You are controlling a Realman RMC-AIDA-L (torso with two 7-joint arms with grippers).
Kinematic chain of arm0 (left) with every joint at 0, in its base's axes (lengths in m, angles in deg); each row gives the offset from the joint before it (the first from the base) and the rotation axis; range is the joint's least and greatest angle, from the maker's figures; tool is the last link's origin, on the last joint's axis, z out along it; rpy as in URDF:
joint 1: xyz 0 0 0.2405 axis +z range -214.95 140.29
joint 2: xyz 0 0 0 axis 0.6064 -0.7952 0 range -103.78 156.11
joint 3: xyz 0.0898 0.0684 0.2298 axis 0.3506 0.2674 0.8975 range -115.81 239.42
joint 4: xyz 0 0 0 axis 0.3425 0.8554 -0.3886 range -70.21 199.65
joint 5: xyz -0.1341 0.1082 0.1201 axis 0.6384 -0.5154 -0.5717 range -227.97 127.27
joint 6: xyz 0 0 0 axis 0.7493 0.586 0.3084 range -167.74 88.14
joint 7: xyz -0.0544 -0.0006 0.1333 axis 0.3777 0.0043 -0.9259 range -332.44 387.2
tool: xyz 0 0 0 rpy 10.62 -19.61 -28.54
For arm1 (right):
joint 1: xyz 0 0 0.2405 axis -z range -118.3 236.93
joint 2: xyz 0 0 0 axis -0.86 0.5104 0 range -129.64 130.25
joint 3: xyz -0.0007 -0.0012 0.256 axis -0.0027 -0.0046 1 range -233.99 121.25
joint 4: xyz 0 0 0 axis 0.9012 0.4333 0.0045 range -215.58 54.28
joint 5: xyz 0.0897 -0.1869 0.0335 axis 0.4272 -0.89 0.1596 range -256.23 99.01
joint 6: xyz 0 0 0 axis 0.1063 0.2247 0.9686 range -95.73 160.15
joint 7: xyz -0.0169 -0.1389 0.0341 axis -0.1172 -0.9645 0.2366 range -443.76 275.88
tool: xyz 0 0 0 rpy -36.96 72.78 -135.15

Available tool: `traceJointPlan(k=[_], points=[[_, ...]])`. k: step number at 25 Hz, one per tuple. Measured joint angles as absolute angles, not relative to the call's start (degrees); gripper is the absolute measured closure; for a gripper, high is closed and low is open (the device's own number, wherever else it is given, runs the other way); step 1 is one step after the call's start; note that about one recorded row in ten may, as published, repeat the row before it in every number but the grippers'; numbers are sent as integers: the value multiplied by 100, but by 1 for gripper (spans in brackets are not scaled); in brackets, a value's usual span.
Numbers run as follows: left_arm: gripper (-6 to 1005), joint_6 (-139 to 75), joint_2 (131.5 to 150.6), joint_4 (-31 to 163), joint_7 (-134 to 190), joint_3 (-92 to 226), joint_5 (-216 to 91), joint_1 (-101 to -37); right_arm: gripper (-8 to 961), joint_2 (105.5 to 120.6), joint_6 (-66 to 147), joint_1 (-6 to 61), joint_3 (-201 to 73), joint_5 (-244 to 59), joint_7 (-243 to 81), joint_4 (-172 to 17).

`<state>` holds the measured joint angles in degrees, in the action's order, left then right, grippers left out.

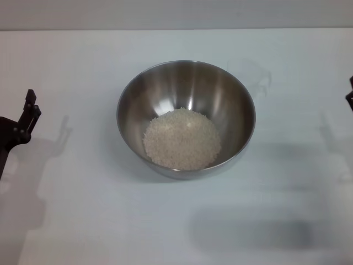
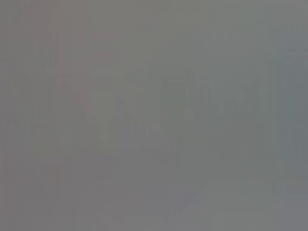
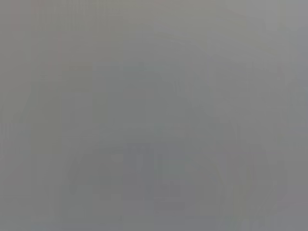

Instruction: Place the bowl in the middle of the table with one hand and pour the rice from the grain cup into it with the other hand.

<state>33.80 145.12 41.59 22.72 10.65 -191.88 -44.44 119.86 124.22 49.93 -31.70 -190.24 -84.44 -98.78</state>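
Observation:
The large steel bowl (image 1: 186, 88) stands in the middle of the white table (image 1: 83, 210). A pale mound of rice (image 1: 182, 139) lies in its bottom. The transparent grain cup (image 1: 252, 76) stands on the table just behind and to the right of the bowl; it looks empty and shows only faintly. My left gripper (image 1: 26, 117) is at the far left edge, well away from the bowl. Only a tip of my right gripper (image 1: 349, 97) shows at the far right edge. Neither holds anything that I can see. Both wrist views show only plain grey.
The table's far edge (image 1: 176, 29) runs along the top of the head view. Soft shadows of the arms lie on the table at the left and lower right. No other objects show.

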Motion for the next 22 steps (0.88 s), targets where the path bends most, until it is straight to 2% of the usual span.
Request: traceJointPlan(k=[7, 22], points=[[186, 3391, 14518, 4161, 2272, 1041, -19185, -4447, 113, 11992, 12580, 4980, -3211, -19022, -8463, -9745], [186, 3348, 14513, 4360, 2265, 1039, -19183, -4502, 113, 11994, 12588, 4786, -3154, -19021, -8486, -9565]])
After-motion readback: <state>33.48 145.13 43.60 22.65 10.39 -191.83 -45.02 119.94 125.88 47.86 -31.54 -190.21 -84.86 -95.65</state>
